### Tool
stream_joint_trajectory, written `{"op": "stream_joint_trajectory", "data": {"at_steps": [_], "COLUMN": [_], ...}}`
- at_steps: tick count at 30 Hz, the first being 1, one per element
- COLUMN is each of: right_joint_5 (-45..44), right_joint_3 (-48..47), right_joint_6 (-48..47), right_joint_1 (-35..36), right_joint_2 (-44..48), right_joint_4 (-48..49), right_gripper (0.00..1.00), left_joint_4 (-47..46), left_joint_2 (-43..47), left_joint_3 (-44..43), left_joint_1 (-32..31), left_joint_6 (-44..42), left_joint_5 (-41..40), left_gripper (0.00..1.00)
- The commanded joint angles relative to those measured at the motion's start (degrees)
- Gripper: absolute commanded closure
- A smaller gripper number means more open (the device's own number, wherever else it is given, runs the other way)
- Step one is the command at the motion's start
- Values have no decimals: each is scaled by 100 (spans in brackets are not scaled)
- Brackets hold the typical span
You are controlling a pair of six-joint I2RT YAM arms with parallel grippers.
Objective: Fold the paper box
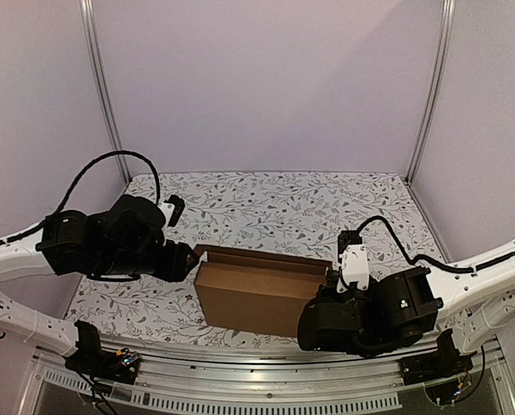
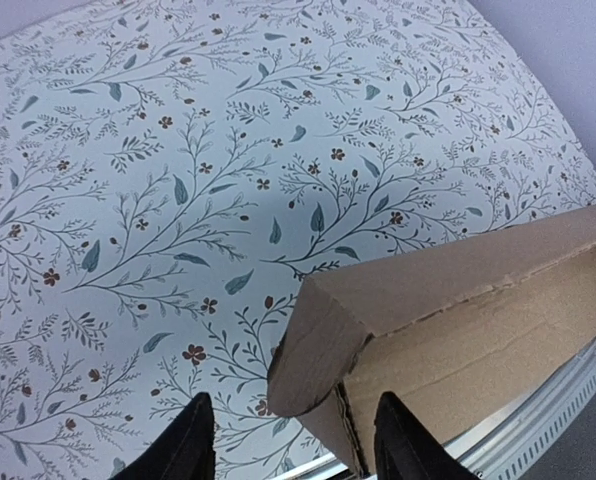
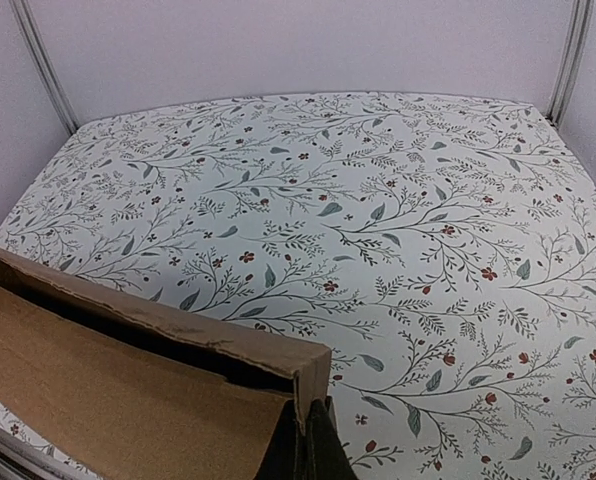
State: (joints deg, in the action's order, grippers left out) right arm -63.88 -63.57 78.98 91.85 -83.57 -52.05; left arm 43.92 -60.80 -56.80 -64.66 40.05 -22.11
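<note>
The paper box is plain brown cardboard, standing as a shallow open box at the near middle of the table. My left gripper is open, its two black fingers straddling the box's left end corner with a rounded flap, not touching it. My right gripper is shut on the box's right end wall, pinching the cardboard edge between its fingers. The box's long side fills the lower left of the right wrist view. In the top view the right gripper sits at the box's right end.
The table carries a white cloth with a leaf and flower print. Pale walls with metal posts close the back and sides. A metal rail runs along the near edge, also showing in the left wrist view.
</note>
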Motion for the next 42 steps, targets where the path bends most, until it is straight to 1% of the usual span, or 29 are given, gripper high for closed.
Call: {"op": "stream_joint_trajectory", "data": {"at_steps": [1,4,6,7,9,17,22,28,37,42], "right_joint_5": [969,958,957,956,971,1017,1026,1035,1054,1070], "right_joint_3": [38,38,23,14,8,33,38,20,27,5], "right_joint_6": [-49,-49,-54,-57,-74,-23,-6,-12,-23,-62], "right_joint_1": [99,96,98,98,96,96,101,93,103,99], "right_joint_2": [-239,-230,-238,-243,-260,-287,-307,-352,-371,-420], "right_joint_4": [-38,-29,-28,-30,-32,-19,-15,2,11,50], "right_gripper": [100,100,100,100,100,100,100,100,100,100], "left_joint_4": [496,477,425,419,365,156,131,154,464,770], "left_joint_2": [87,81,22,-17,-73,-326,-508,-680,-836,-919], "left_joint_3": [-77,-29,-3,-7,-7,-113,-251,-595,-1008,-1309], "left_joint_1": [-73,-73,-73,-74,-73,-55,-38,-29,-24,18], "left_joint_6": [-120,-139,-176,-192,-235,-505,-628,-780,-843,-868], "left_joint_5": [-41,104,184,189,181,77,147,317,436,662], "left_gripper": [47,48,51,52,60,71,87,100,100,100]}}
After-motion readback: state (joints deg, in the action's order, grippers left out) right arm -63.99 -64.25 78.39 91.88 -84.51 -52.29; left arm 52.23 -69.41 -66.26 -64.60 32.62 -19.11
